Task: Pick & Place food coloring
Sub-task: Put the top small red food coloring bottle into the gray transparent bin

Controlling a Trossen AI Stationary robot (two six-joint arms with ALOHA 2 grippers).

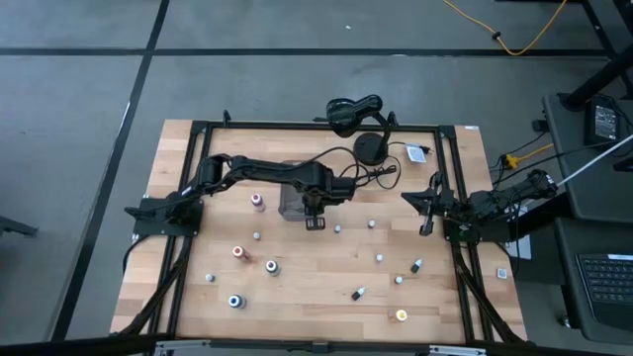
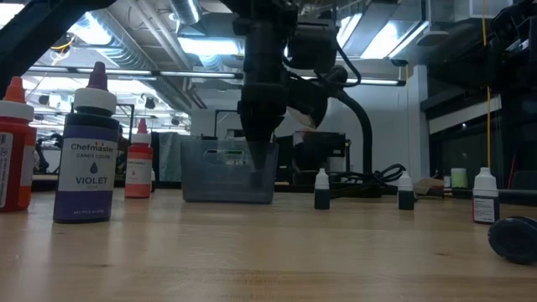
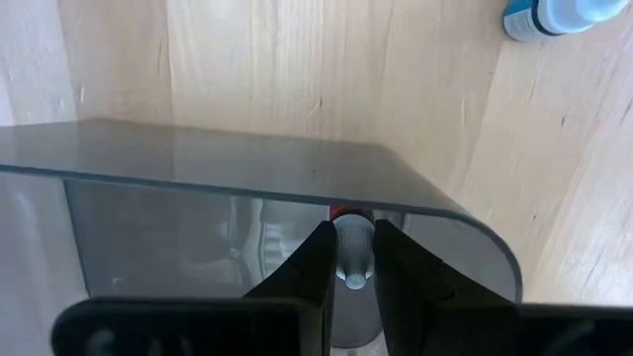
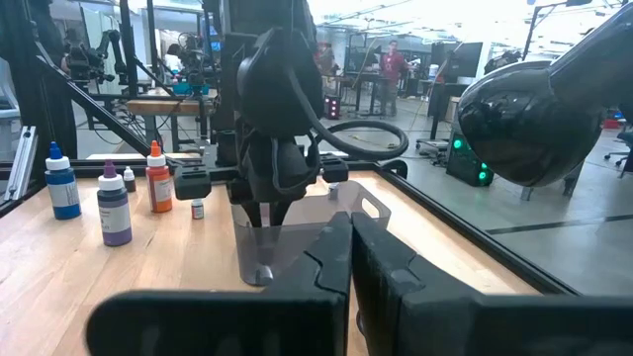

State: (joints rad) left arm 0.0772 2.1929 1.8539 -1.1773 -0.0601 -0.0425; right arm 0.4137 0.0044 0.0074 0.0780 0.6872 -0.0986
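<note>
My left gripper (image 1: 315, 220) points down into the near right corner of the gray tray (image 1: 293, 203) and is shut on a tiny food coloring bottle (image 3: 353, 245) with a pale cap and a red band below it. In the low view the gripper (image 2: 258, 164) reaches down behind the tray's wall (image 2: 214, 172). Several other food coloring bottles stand loose on the wooden table, among them a pink-capped one (image 1: 257, 201) and a blue one (image 1: 234, 301). My right gripper (image 4: 351, 252) is shut and holds nothing, parked level at the table's right edge (image 1: 431, 206). My left gripper pinches the bottle's cap (image 3: 353, 237) between its two fingers (image 3: 315, 267), one on each side. The fingers come from above, pointing down. The bottle stands upright between them inside the tray's corner; whether its base rests on the tray floor is hidden.
A black round-based stand (image 1: 368, 148) with cable sits behind the tray at the far edge. Larger violet (image 2: 91, 151), orange (image 2: 138, 164) and red (image 2: 13, 143) bottles stand at the near left. A black frame (image 1: 297, 127) rims the table.
</note>
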